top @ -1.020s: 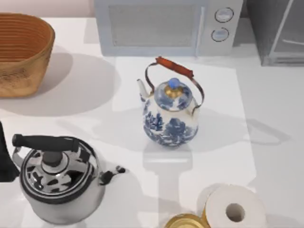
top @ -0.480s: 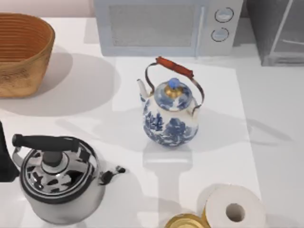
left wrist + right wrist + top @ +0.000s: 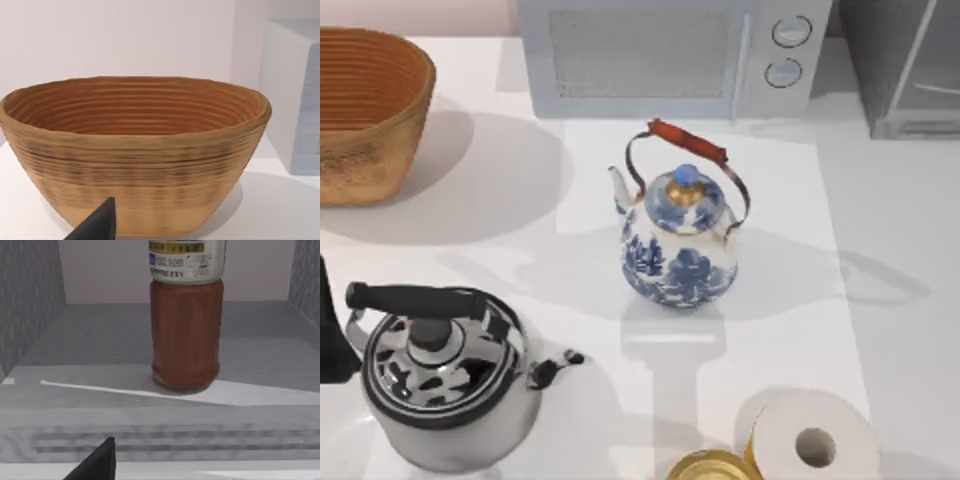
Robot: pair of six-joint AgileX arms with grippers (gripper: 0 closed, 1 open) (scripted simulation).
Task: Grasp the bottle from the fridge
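The bottle [image 3: 186,315] stands upright on the grey floor of the fridge [image 3: 100,340], with a dark brown body and a whitish, yellow-striped label band; its cap is cut off at the frame's edge. My right gripper [image 3: 150,472] faces it from just outside the fridge's front sill, open. One dark fingertip [image 3: 102,462] shows, well short of the bottle. In the top view the fridge [image 3: 905,70] stands at the table's back right. My left gripper [image 3: 150,232] is parked and open, facing the basket [image 3: 135,150], at the table's left edge [image 3: 328,340].
A white microwave [image 3: 670,55] stands at the back middle, a wicker basket [image 3: 365,110] at the back left. A blue-and-white teapot [image 3: 678,235] sits mid-table, a steel kettle [image 3: 440,375] at the front left, and a paper roll [image 3: 815,440] and gold-topped tin [image 3: 710,467] at the front.
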